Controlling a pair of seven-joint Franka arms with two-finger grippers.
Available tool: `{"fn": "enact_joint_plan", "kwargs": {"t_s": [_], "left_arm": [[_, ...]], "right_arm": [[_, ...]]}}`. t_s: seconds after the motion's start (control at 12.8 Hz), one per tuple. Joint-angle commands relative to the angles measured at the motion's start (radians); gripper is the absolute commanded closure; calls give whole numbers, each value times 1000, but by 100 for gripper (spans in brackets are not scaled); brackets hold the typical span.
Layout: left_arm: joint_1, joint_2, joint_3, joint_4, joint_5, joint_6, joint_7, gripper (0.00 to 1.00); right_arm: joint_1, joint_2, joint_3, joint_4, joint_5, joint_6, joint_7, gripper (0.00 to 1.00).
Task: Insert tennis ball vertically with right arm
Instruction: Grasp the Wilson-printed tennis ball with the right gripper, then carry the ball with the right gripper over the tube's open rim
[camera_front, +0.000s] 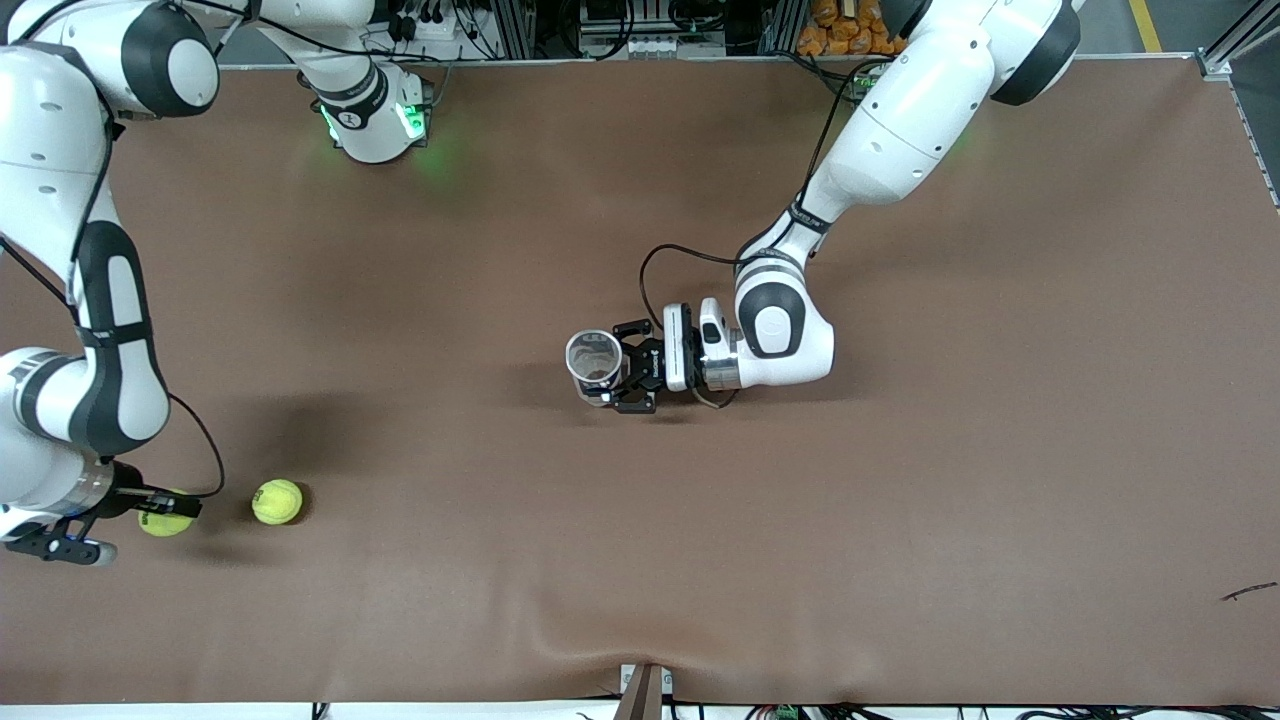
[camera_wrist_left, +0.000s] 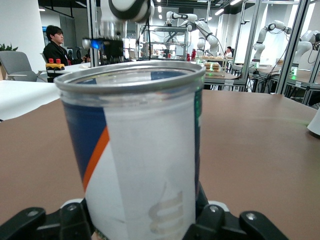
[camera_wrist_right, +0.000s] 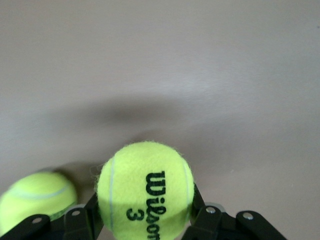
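My right gripper is shut on a yellow tennis ball low over the table at the right arm's end. In the right wrist view the ball, marked Wilson 3, sits between the black fingers. It does not touch the table. A second tennis ball lies on the table beside it and also shows in the right wrist view. My left gripper is shut on an upright ball can at mid-table, its open mouth up. The can has a white, blue and orange label.
The brown table has a black scrap near the front edge at the left arm's end. A small bracket sits at the middle of the front edge. The right arm's elbow hangs over its end of the table.
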Motion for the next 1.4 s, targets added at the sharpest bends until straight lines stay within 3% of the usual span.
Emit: {"fn": "enact_joint_plan", "kwargs": {"t_s": [0.0, 0.31, 0.47, 0.62, 0.86, 0.93, 1.09, 1.32], "left_arm": [[-8, -21, -1, -27, -18, 68, 6, 30], [-25, -26, -3, -34, -18, 114, 6, 29], [-25, -24, -4, -38, -16, 114, 12, 29], [-27, -26, -4, -38, -18, 114, 14, 28], [-27, -24, -4, -40, -18, 114, 19, 28], [-27, -24, -4, -40, -18, 114, 19, 27], [-27, -24, -4, -40, -18, 114, 19, 27], [-27, -23, -4, -40, -18, 114, 20, 27]], "right_arm": [[72, -112, 7, -20, 47, -178, 57, 48], [233, -270, 10, -26, 75, -480, 345, 48], [305, -343, 7, -73, 191, -590, 451, 54], [405, -424, 7, -174, 230, -576, 533, 56], [613, -437, 7, -178, 230, -484, 840, 55], [647, -433, 9, -176, 233, -458, 917, 55], [703, -425, 7, -178, 338, -415, 1043, 55], [767, -385, 7, -175, 356, -305, 1182, 55]]}}
